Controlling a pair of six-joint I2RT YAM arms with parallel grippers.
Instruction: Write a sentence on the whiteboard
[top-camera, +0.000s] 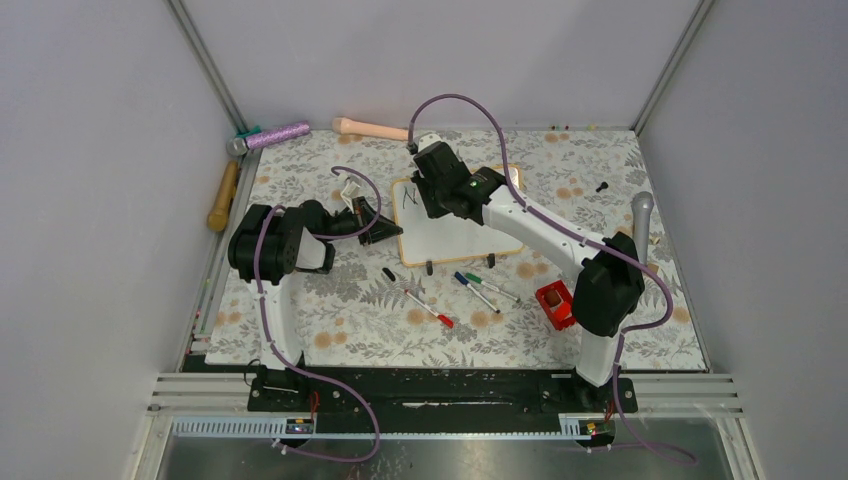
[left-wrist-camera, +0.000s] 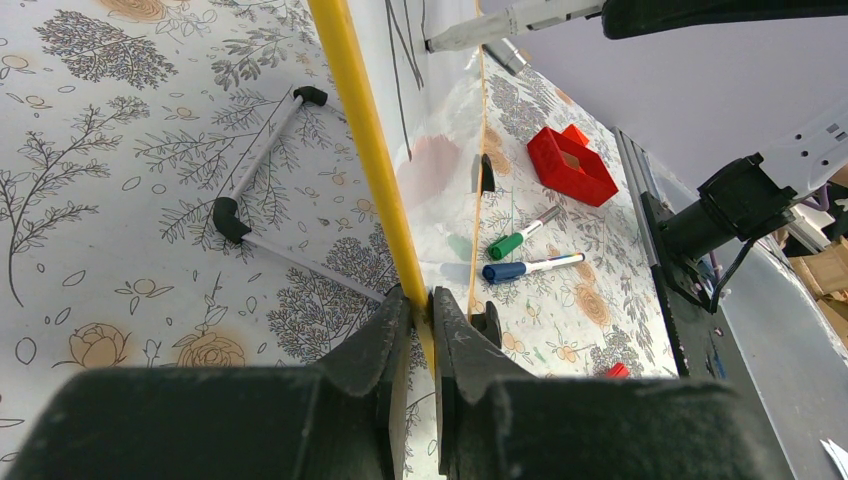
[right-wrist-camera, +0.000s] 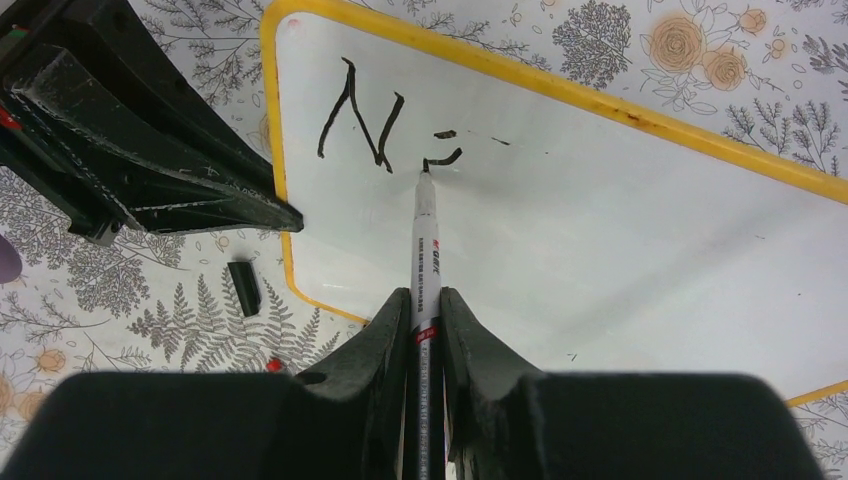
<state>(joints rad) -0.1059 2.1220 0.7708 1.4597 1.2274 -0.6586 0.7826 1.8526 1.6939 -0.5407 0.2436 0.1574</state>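
Observation:
The whiteboard (top-camera: 455, 240) lies mid-table, white with a yellowish frame. My left gripper (top-camera: 385, 228) is shut on its left frame edge (left-wrist-camera: 365, 150), jaws pinching the rim (left-wrist-camera: 420, 310). My right gripper (top-camera: 430, 185) is shut on a black marker (right-wrist-camera: 426, 250), jaws tight round its barrel (right-wrist-camera: 427, 300). The marker tip touches the board (right-wrist-camera: 620, 230) just right of a black "N" (right-wrist-camera: 355, 120), at two short strokes of a second letter (right-wrist-camera: 445, 155). The rest of the sentence does not show.
Loose red (top-camera: 430, 308), blue (top-camera: 475, 290) and green (top-camera: 492, 288) markers and a black cap (top-camera: 388, 274) lie in front of the board. A red holder (top-camera: 555, 305) sits near the right arm. A purple-handled tool (top-camera: 275, 135), a wooden handle (top-camera: 222, 195) and a peach roller (top-camera: 370, 127) lie at the back left.

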